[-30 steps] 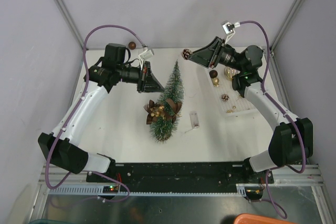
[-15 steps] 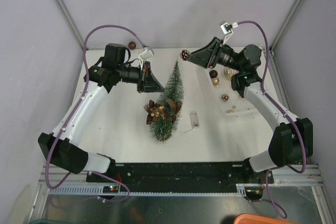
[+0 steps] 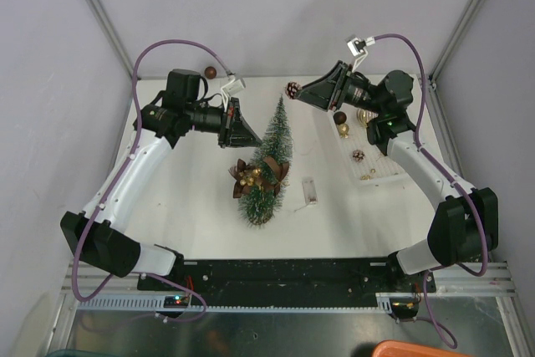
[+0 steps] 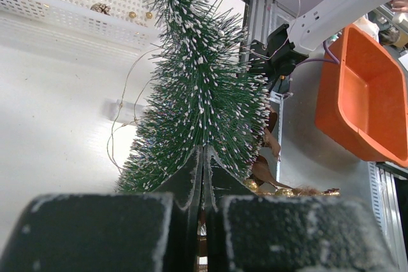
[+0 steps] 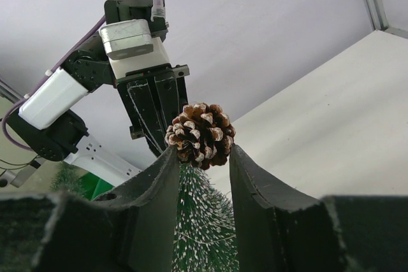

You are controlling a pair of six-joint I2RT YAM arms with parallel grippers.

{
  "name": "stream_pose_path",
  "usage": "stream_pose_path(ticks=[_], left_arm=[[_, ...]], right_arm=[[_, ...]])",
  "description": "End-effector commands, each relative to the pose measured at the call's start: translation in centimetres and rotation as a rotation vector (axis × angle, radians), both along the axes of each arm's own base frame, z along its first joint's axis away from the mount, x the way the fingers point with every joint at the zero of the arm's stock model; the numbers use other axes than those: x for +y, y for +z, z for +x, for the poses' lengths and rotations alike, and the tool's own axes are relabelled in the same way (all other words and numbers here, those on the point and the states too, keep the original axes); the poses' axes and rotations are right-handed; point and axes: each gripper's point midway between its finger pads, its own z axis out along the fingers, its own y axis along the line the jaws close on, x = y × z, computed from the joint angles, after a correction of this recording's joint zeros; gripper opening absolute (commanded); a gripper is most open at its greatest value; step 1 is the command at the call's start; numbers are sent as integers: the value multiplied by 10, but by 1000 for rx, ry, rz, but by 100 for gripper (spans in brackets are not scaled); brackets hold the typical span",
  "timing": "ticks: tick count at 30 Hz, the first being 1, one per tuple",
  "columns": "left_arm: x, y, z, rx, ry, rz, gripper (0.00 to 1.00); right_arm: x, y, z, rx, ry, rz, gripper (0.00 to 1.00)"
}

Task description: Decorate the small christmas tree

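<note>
Small christmas tree, frosted bristles, scaly pinecone

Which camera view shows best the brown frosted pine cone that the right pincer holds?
The right wrist view: the brown frosted pine cone sits large and sharp in the right pincer. The top external view shows only a small dark speck. The left wrist view does not show it.

Left claw pressed shut; right claw raised, pinching a pine cone.
</note>
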Motion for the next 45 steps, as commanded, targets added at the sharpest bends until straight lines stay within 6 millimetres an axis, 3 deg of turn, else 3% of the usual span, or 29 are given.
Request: stream_pose_path(ticks=[1,45], left_arm=[[1,11,-7,-43,-5,-14,0],[2,9,-6,-41,4,-7,0]], right_arm=[[0,22,-9,-82,10,9,38],[-5,28,-36,-129,9,-53,38]])
